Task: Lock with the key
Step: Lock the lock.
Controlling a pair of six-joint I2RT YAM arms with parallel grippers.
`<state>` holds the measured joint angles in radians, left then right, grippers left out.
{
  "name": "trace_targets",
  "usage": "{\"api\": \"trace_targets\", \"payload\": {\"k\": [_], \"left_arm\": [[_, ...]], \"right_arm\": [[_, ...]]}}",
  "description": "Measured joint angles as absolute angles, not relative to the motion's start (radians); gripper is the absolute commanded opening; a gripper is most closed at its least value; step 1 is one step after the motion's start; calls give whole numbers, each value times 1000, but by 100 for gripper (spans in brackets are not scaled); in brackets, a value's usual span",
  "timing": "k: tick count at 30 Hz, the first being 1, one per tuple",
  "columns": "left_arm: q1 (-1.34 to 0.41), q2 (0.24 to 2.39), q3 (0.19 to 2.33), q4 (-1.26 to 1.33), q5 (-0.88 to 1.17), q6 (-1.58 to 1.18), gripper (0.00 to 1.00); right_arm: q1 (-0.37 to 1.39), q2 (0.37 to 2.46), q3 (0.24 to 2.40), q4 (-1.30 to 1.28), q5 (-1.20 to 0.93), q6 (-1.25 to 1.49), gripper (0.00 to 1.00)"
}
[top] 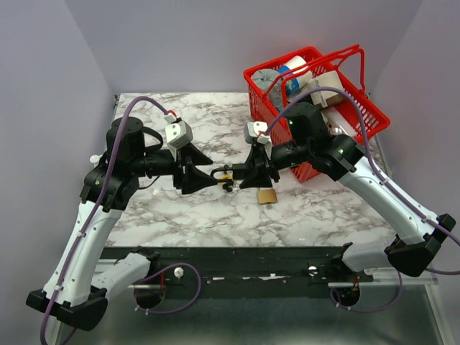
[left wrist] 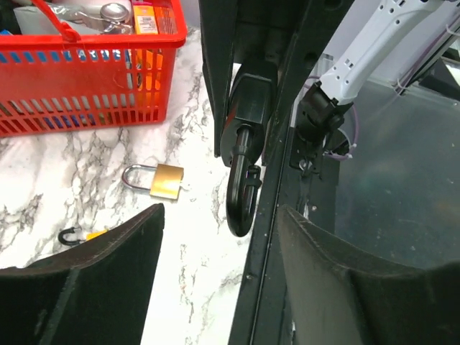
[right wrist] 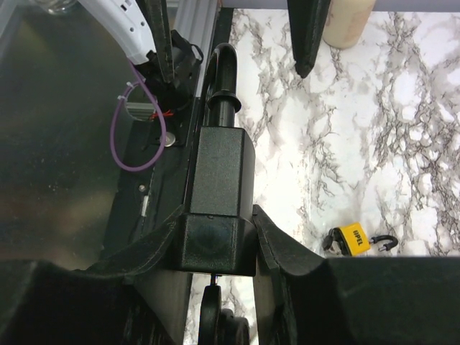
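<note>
Top external: shows left pincer (top: 207, 172) spread, right pincer (top: 237, 175) pinching black padlock (top: 224, 174) left of red basket (top: 316, 93). Left wrist: shows brass padlock (left wrist: 165, 181) on desk (left wrist: 43, 180) near basket. Right wrist: confirms grip on padlock body, shackle protruding forward.

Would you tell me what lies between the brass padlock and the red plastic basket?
Bare marble tabletop separates the brass padlock from the red plastic basket; the left wrist view shows it.
</note>
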<state>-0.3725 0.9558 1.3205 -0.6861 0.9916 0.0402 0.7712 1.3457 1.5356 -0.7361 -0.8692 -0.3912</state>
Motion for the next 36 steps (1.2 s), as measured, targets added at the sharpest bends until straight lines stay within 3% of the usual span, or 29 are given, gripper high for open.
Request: {"api": "trace_targets", "payload": {"k": [9, 12, 13, 16, 36], "left_arm": [[-372, 956, 1293, -656, 1025, 7, 43], [-372, 958, 1285, -643, 1034, 5, 25], [-372, 958, 1281, -637, 1040, 2, 13], [-373, 958, 1278, -629, 1058, -1, 0], [-419, 926, 1235, -517, 1024, -76, 0]], "right_arm": [[771, 1341, 1536, -740, -878, -393, 1], [771, 1341, 1536, -750, -887, -393, 1], [771, 1341, 1536, -752, -887, -393, 1], [769, 1341, 1536, -754, -887, -392, 1], [752, 1349, 1552, -767, -937, -319, 1]]}}
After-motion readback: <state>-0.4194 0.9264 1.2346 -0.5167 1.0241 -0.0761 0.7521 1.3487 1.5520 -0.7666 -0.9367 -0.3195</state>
